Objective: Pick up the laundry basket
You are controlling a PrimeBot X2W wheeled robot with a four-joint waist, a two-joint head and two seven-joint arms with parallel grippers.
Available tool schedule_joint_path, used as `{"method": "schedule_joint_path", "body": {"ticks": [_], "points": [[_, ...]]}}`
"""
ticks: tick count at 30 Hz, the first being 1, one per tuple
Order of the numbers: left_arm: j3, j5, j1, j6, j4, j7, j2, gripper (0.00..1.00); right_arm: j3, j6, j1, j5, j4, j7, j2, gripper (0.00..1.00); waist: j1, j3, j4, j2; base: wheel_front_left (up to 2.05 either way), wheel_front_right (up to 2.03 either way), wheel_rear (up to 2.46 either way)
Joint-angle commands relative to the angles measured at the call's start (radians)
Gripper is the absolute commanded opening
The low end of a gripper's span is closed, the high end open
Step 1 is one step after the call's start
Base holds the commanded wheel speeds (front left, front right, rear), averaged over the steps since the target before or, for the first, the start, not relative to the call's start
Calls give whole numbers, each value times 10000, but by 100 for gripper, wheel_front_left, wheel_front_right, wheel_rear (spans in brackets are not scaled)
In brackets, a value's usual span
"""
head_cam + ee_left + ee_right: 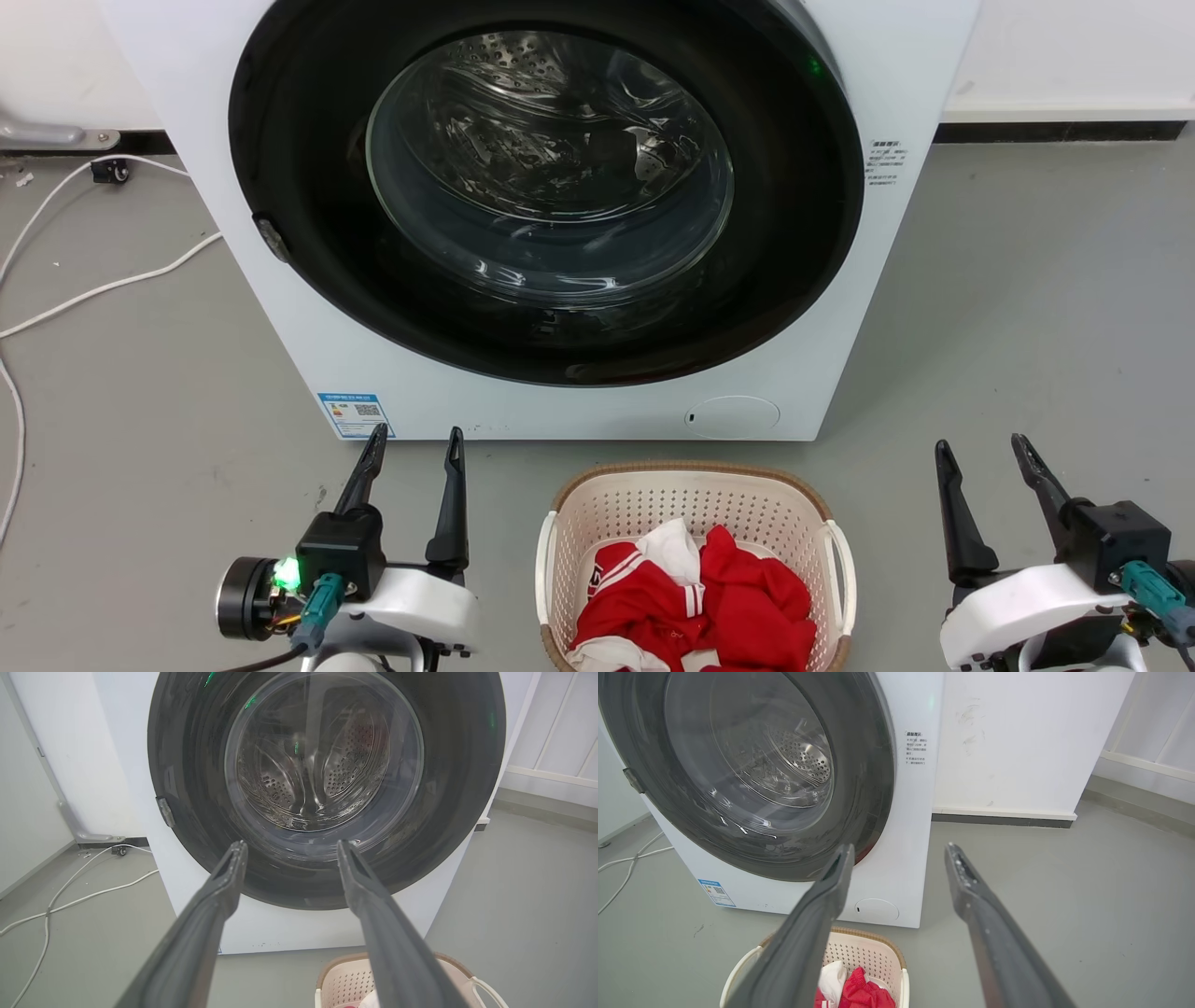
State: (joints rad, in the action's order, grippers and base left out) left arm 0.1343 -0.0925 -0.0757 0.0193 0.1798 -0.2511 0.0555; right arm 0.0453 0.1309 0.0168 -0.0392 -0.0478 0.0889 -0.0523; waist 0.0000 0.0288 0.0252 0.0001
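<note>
One washing machine stands on the floor, with one round door, one blue label at its lower left corner and one round cover at its lower right; one laundry basket carries two white handles; the red and white clothes inside are tangled, their number unclear; there are two grippers, the left gripper and the right gripper, each with two dark fingers; white cable lies near the floor's left edge, strands uncountable.
</note>
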Motion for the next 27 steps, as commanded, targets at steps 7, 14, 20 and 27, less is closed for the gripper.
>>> {"method": "schedule_joint_path", "body": {"ticks": [7, 14, 20, 27], "points": [[22, 244, 71, 72, 111, -151, 4, 100, -11, -3, 136, 233, -14, 105, 34, 100, 0, -58, 37, -1, 0, 0, 0], [2, 139, 99, 66, 178, -145, -11, 100, 6, -3, 102, 96, -111, 98, 34, 100, 0, -58, 51, -1, 0, 0, 0], [-3, 114, 77, 85, 237, -145, -18, 100, 47, -3, 62, 7, -153, 115, 34, 100, 0, -56, 48, -1, 0, 0, 0], [-11, 132, 26, 116, 250, -145, -25, 100, 53, -3, 48, -60, -200, 120, 34, 100, 0, -9, 30, -1, 0, 0, 0]]}}
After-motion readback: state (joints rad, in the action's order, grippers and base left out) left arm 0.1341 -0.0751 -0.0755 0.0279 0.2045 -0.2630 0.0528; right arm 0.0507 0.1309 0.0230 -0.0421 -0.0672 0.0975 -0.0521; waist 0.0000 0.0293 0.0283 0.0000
